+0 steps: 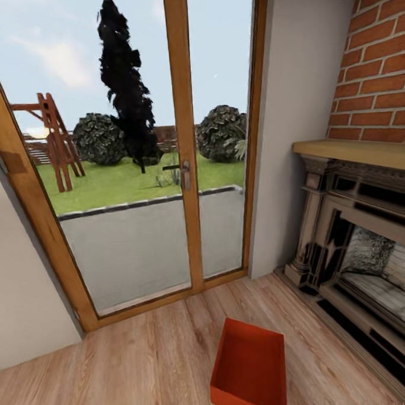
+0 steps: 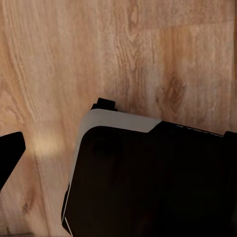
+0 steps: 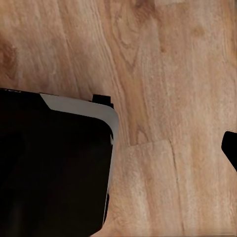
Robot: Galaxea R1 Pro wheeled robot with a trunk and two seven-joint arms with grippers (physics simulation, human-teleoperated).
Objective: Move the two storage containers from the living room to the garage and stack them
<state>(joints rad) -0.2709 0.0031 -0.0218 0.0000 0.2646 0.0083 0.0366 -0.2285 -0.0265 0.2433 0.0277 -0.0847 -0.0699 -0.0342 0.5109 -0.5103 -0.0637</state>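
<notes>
One red-orange storage container (image 1: 250, 369) sits open-topped and empty on the light wood plank floor (image 1: 134, 372) of the living room, low in the head view between the glass door and the fireplace. The picture's lower edge cuts off its near end. Of my left gripper, one dark fingertip (image 2: 10, 154) shows over the planks in the left wrist view. Of my right gripper, one dark fingertip (image 3: 231, 146) shows at the edge of the right wrist view. Nothing is seen between the fingers.
A wood-framed glass double door (image 1: 186, 168) stands ahead, looking onto a garden. A red brick fireplace (image 1: 371, 247) with a wooden mantel is at the right, a white wall (image 1: 24, 307) at the left. My black, white-edged base (image 2: 148, 182) (image 3: 49, 168) shows over the floor.
</notes>
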